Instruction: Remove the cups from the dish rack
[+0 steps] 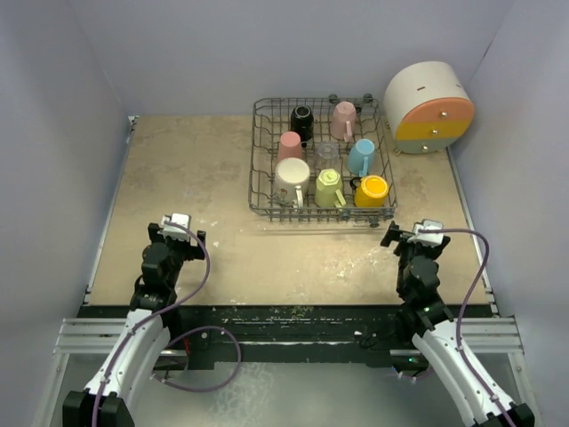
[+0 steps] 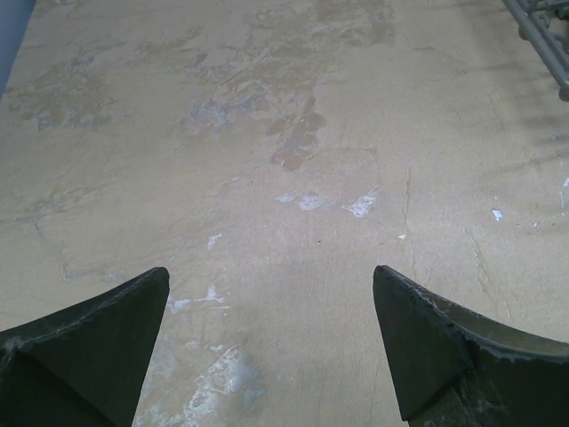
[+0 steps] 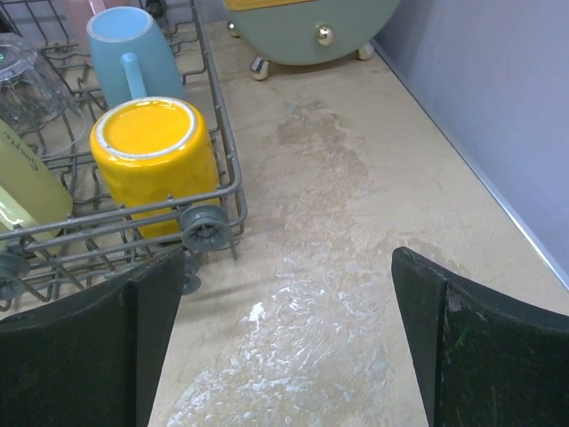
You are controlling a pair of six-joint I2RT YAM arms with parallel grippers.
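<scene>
Top external: dish rack (image 1: 311, 215) sits right of table centre, toward the far edge, with all eight cups (image 1: 292, 178) inside it. Right gripper (image 1: 413, 234) is the nearer one, just off the rack's near right corner. Left gripper (image 1: 176, 222) is well apart to the left. Both have jaws spread wide, holding nothing.

Right wrist: yellow-orange mug (image 3: 153, 156), base up, lies ahead and left of the fingers, behind the corner wires. Judged a pick for the right arm.
</scene>
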